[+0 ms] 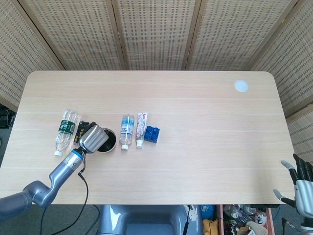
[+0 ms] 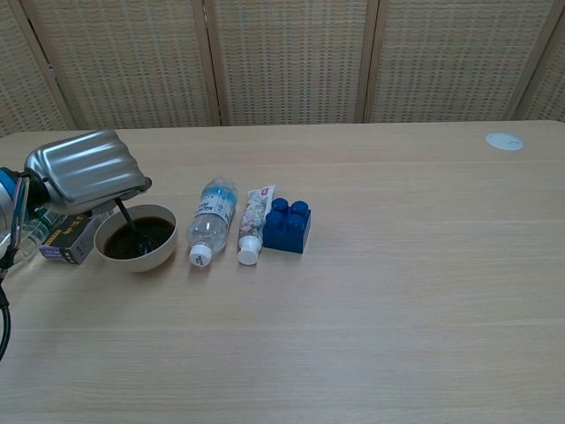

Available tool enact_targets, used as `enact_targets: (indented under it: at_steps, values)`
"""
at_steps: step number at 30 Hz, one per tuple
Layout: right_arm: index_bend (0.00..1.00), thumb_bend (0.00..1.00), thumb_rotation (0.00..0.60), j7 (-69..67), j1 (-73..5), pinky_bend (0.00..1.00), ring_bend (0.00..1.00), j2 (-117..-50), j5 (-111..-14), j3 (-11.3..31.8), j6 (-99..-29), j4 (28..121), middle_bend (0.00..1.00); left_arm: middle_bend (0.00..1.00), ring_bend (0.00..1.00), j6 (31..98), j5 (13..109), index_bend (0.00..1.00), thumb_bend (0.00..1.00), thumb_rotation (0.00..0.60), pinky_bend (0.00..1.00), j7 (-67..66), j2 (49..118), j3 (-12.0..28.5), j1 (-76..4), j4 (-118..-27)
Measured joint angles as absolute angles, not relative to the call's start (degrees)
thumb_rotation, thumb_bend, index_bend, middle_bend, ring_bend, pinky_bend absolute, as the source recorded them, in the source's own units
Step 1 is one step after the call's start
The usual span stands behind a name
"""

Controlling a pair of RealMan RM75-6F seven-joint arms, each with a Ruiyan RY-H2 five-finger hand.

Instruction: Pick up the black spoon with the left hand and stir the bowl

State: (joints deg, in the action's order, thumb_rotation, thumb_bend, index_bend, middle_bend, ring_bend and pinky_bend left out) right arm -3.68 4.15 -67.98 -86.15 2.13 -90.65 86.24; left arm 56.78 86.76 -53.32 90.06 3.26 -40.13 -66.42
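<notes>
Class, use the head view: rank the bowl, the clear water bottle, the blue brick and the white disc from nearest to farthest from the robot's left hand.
From the left hand:
1. Bowl, directly beside and partly under the hand.
2. Clear water bottle, right of the bowl.
3. Blue brick, further right.
4. White disc, far right corner.

Both views are bright and evenly lit, with soft light that seems to fall from above. Shadows on the pale wooden table point(image 1: 195, 147) are faint and short: in the chest view a thin dark rim sits under the blue building block point(image 2: 288, 226) and along the near side of the bowl point(image 2: 135, 238). The left hand point(image 2: 86, 171) shows soft streaked highlights across its metal back. Focus is sharp across the tabletop in both views. The woven screen point(image 1: 156, 34) behind is crisp in the head view, where its panels splay outward toward the far corners.
</notes>
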Motion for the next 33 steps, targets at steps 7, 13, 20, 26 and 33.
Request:
enact_targets:
  at_steps: [7,13,20,26,33]
  values:
    - [0.22,0.19,0.6,-3.7,4.4,0.0,0.0,-68.0,-85.6,2.2,-90.6,86.0,0.09,0.82,0.8,55.8,84.8,0.69,0.49,0.6,0.78,-55.0,92.7,5.0,-41.9,-64.5]
    - [0.22,0.19,0.6,-3.5,4.6,0.0,0.0,-68.1,-85.2,2.2,-90.5,86.1,0.09,0.82,0.8,54.9,83.4,0.69,0.49,0.6,0.78,-55.8,94.6,6.2,-43.3,-61.6]
    - [0.22,0.19,0.6,-3.0,4.3,0.0,0.0,-68.1,-85.2,2.3,-90.0,86.4,0.09,0.82,0.8,54.4,82.5,0.69,0.49,0.6,0.78,-55.7,95.6,5.9,-44.0,-58.5]
    - [0.22,0.19,0.6,-2.9,4.2,0.0,0.0,-68.2,-85.4,2.3,-89.9,86.5,0.09,0.82,0.8,55.0,82.6,0.69,0.49,0.6,0.78,-54.9,94.4,4.4,-43.0,-58.5]
    - [0.22,0.19,0.6,-2.8,3.9,0.0,0.0,-68.2,-85.8,2.3,-89.8,86.5,0.09,0.82,0.8,56.9,83.4,0.69,0.49,0.6,0.78,-53.4,91.8,2.5,-41.1,-61.3]
